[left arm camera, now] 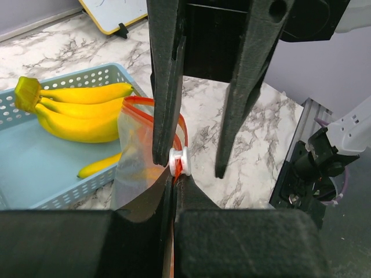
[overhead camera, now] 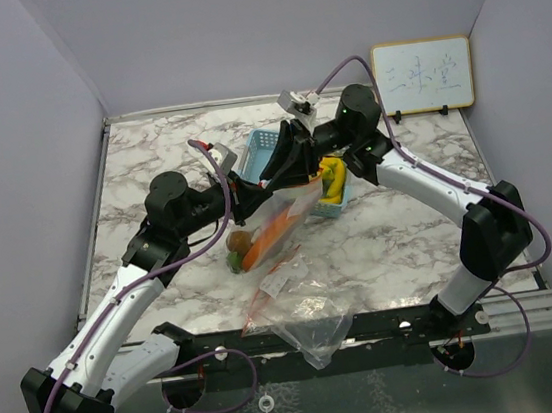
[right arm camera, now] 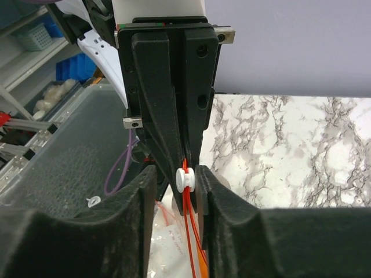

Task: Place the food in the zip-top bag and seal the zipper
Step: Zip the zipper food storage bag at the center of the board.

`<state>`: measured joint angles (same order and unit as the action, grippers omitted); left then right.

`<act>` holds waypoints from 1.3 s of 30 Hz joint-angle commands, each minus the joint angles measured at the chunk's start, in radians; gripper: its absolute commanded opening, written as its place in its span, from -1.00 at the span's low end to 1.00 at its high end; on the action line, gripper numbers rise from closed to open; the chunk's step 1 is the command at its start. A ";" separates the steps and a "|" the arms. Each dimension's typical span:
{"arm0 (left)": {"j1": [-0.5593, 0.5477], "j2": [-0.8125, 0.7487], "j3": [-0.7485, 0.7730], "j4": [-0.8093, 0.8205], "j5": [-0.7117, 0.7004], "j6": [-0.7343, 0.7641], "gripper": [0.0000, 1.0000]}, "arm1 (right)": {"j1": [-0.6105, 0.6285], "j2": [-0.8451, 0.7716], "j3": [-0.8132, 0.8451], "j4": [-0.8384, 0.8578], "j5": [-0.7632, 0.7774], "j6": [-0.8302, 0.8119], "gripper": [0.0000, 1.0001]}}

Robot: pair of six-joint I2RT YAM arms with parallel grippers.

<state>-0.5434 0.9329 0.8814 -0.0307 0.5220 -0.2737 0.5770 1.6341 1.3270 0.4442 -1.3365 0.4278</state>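
Observation:
The clear zip-top bag (overhead camera: 291,285) with an orange-red zipper hangs between both grippers above the table. It holds an orange carrot (overhead camera: 274,232), a small brown round fruit (overhead camera: 238,241) and something green. My left gripper (left arm camera: 174,182) is shut on the bag's zipper edge just below the white slider (left arm camera: 179,161). My right gripper (right arm camera: 175,172) is open and straddles the slider (right arm camera: 186,179); one finger touches it and the other stands apart. Yellow bananas (left arm camera: 75,110) lie in the blue mesh basket (left arm camera: 35,174), and they show in the top view (overhead camera: 332,179) too. No eggplant or leafy vegetable shows.
The blue basket (overhead camera: 267,145) stands right behind the joined grippers. A small whiteboard (overhead camera: 422,76) leans on the back wall at the right. A second, empty bag lies over the black rail (overhead camera: 391,321) at the table's near edge.

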 commanded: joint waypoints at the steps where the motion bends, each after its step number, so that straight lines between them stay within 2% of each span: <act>1: 0.005 -0.020 0.003 0.065 -0.024 0.011 -1.00 | 0.006 0.018 0.033 -0.018 -0.013 -0.015 -0.39; 3: 0.004 -0.018 0.004 0.066 -0.028 0.014 -1.00 | 0.006 0.019 0.032 -0.034 -0.014 -0.027 -0.46; 10: 0.006 -0.016 0.007 0.065 -0.043 0.023 -1.00 | 0.006 0.020 0.037 -0.078 -0.022 -0.057 -0.95; 16: 0.009 -0.035 0.010 0.056 -0.077 0.032 -1.00 | 0.006 0.004 0.063 -0.339 0.042 -0.274 -0.96; 25: 0.020 -0.075 0.022 0.014 -0.129 0.052 -1.00 | -0.002 -0.007 0.067 -0.599 0.186 -0.521 -0.96; 29: 0.027 -0.090 0.050 -0.040 -0.153 0.080 -1.00 | -0.048 -0.022 0.040 -0.636 0.223 -0.565 -0.96; 33: 0.029 -0.106 0.090 -0.116 -0.253 0.142 -1.00 | -0.097 -0.063 -0.027 -0.628 0.253 -0.578 -0.96; 39: 0.031 -0.131 0.136 -0.158 -0.380 0.226 -1.00 | -0.120 -0.161 -0.161 -0.617 0.429 -0.638 -0.96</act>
<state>-0.5236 0.8497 0.9363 -0.2180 0.2752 -0.1318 0.4751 1.5467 1.2457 -0.1360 -1.0882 -0.1352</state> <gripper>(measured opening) 0.013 0.059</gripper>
